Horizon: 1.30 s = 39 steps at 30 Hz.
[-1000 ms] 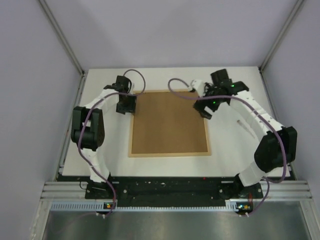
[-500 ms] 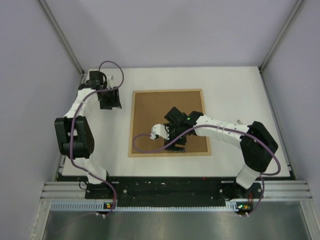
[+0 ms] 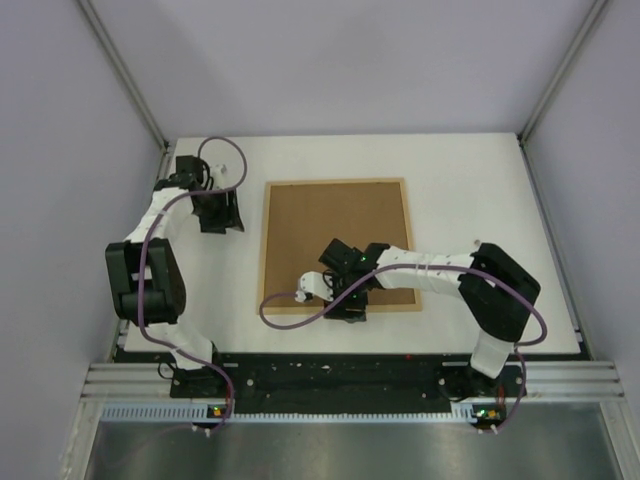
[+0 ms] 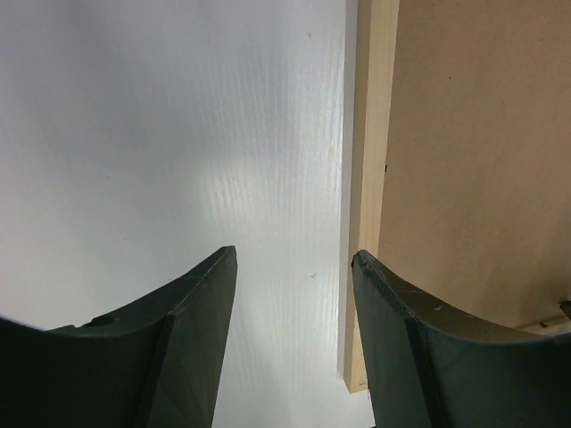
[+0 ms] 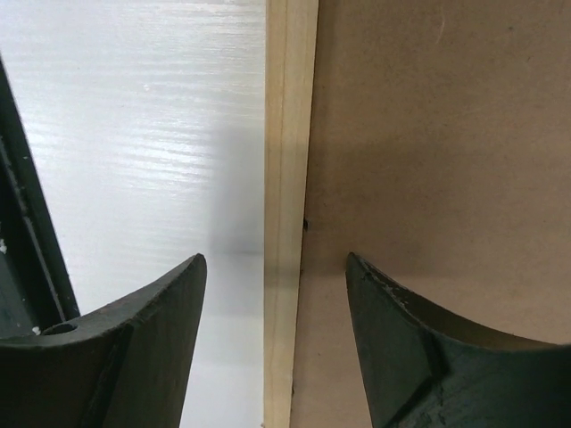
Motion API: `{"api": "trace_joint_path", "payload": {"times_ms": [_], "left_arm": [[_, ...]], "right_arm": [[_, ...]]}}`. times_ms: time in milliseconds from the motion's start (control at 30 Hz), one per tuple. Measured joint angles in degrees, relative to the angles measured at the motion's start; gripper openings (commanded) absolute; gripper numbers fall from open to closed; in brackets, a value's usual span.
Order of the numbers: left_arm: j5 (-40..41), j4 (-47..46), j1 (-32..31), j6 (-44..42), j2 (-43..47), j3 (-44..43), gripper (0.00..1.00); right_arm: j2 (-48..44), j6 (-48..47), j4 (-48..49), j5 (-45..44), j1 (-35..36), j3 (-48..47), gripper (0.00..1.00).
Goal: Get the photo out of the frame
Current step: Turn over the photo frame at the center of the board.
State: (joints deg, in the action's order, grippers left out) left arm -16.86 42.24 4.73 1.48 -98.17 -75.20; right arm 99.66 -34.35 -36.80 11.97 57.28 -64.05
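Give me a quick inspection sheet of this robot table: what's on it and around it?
Surface: white table.
Job's things: wooden frame lies face down, brown backing board in place; photo not visible.
Clutter: a small thin object on the table's right side, mostly hidden by the right arm.
Grippers: left gripper open, over the table beside the frame's left edge; right gripper open, straddling the frame's near edge.
Cables: purple cables on both arms; the right one loops over the frame's near left corner.
Surroundings: pale walls, metal rail in front.

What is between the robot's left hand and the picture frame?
Nothing but a strip of bare white table separates the left hand from the frame, as the top view shows.
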Motion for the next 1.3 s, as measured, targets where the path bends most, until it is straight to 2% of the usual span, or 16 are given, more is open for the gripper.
{"api": "trace_joint_path", "payload": {"times_ms": [100,200,300,367,467,500,567,633,667,1033,1300], "left_arm": [[-0.5,-0.1,0.0,0.0,0.0,0.0,0.6],[-1.3,-0.2,0.0,-0.1,0.0,0.0,0.6],[-1.9,-0.2,0.0,-0.1,0.0,0.2,0.6],[-2.5,-0.2,0.0,-0.1,0.0,0.5,0.6],[-3.1,-0.2,0.0,-0.2,0.0,0.8,0.6],[-3.3,-0.2,0.0,-0.2,0.0,0.8,0.6],[-3.5,-0.2,0.0,-0.2,0.0,0.8,0.6],[-4.0,-0.2,0.0,-0.2,0.0,0.9,0.6],[-4.3,-0.3,0.0,-0.2,0.0,1.0,0.6],[-7.5,-2.0,0.0,-0.1,0.0,4.5,0.6],[-13.0,-3.2,0.0,-0.1,-1.8,6.3,0.61]], "right_arm": [[0.6,0.4,1.5,-1.1,0.5,0.4,0.59],[0.6,0.7,3.0,-2.8,0.8,1.1,0.45],[0.6,0.7,4.4,-4.7,1.0,1.3,0.39],[0.6,0.7,4.6,-4.9,1.1,1.4,0.4],[0.6,0.7,4.7,-5.3,1.5,1.4,0.51],[0.6,0.8,4.7,-5.5,1.6,1.5,0.49],[0.6,0.5,5.1,-6.1,2.0,1.8,0.36],[0.6,0.1,5.6,-7.5,2.4,1.9,0.11],[0.6,0.1,5.5,-7.1,2.4,1.9,0.01],[0.1,-0.6,5.2,-7.6,2.7,1.6,0.0],[-0.6,-1.4,-3.9,-7.3,2.2,-4.9,0.0]]}}
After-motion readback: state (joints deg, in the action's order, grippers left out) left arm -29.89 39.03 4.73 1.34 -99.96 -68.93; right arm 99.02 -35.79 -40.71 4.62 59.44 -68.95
